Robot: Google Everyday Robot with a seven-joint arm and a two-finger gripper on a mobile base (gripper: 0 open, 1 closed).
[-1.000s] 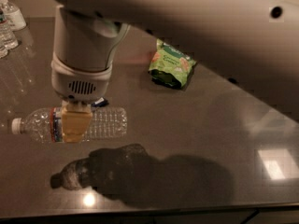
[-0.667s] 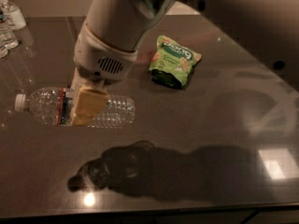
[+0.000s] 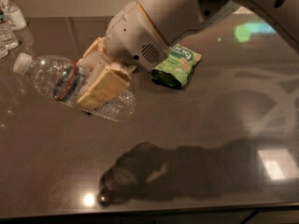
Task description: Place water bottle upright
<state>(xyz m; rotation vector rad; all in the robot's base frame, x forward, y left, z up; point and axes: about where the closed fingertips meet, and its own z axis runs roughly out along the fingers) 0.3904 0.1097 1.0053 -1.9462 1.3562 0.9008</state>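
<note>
The water bottle [image 3: 51, 76] is clear ribbed plastic with a white cap at the upper left and a bluish label edged in red. It is held above the dark table, tilted, cap end higher and to the left. My gripper [image 3: 96, 80] is shut on the bottle around its middle, with one tan finger [image 3: 105, 87] across the front of the bottle and the other behind it. The white arm reaches in from the upper right.
A green snack bag [image 3: 180, 65] lies on the table just right of the gripper. A white pump-top bottle [image 3: 13, 12] and small clear bottles [image 3: 6, 34] stand at the far left. The table's front edge [image 3: 149, 213] runs along the bottom.
The gripper has lifted the bottle higher and tilted it, cap end rising. The arm has swung and now comes in higher from the right.
</note>
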